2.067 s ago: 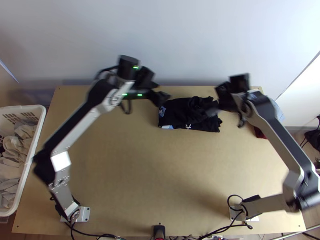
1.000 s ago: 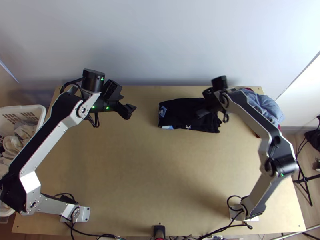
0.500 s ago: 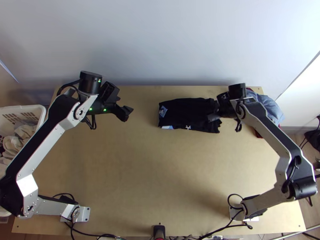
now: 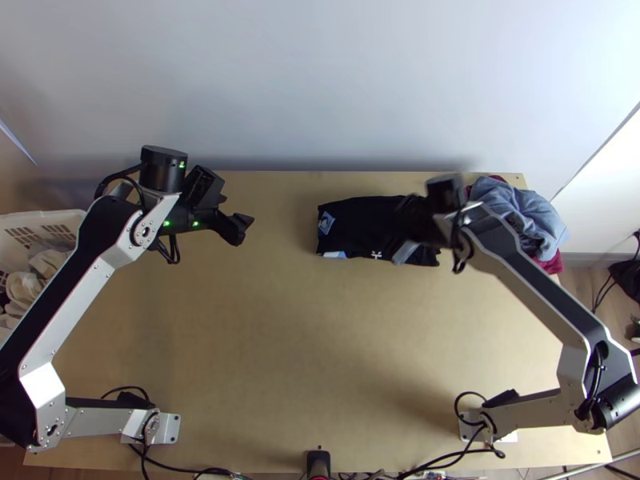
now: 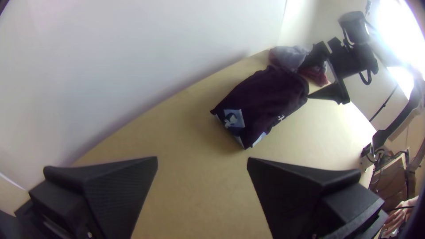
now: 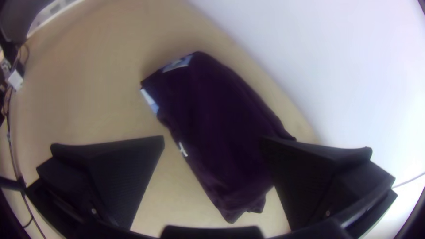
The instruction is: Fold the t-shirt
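Near the far edge of the table [image 4: 280, 336], in from the far-left corner: left gripper [image 5: 202, 157], fingers wide apart, nothing held; slight risk of nudging the bundle askew if swept right too low. Just right of the far edge's middle: t-shirt [image 4: 352, 232]. Lies folded to a compact oblong; likely to slide or open if caught by one layer only. Above its right portion: right gripper [image 6: 213, 138], fingers well apart, no cloth clamped, contact unconfirmed. Main hazard: snagging of the uneven right end on a fingertip, undoing the fold. By the far-right corner: cloth pile [image 4: 524, 212]; possible tangling if bundle pushed against it. Orientation: long axis roughly parallel to the far edge. Points its squarer end, with blue patch [image 4: 326, 222], toward the left edge and its ragged end toward the right; carries white lettering [image 4: 376, 254] along the side facing the near edge. Collar direction: undetermined.
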Tool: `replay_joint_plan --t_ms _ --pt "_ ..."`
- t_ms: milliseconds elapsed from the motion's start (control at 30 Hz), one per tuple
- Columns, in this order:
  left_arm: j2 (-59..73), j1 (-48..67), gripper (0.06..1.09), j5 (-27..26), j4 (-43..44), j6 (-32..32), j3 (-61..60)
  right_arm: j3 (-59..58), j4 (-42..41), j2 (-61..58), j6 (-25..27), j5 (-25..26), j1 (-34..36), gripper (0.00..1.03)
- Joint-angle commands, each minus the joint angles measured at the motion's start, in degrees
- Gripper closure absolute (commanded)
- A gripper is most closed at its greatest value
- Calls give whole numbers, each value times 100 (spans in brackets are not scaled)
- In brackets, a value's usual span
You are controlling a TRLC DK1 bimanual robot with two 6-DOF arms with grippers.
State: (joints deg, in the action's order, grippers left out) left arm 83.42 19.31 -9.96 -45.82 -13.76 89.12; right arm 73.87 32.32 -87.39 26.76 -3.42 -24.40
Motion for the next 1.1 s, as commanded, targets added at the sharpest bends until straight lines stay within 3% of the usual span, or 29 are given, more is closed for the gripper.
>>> replay_joint_plan --t_ms 0,200,433,1067 --pt "-133 -68 10 29 -58 5 -44 -821 -454 205 1006 184 -539 4" --pt "-247 -173 10 29 -76 -4 -193 -1515 -1272 197 1665 237 -539 4" --pt "-326 -270 10 29 -50 -39 -352 -1929 -2063 -102 2061 351 -486 4" --pt "-291 -384 10 20 -6 -180 -475 -1867 -2818 -1157 2430 632 -214 4"
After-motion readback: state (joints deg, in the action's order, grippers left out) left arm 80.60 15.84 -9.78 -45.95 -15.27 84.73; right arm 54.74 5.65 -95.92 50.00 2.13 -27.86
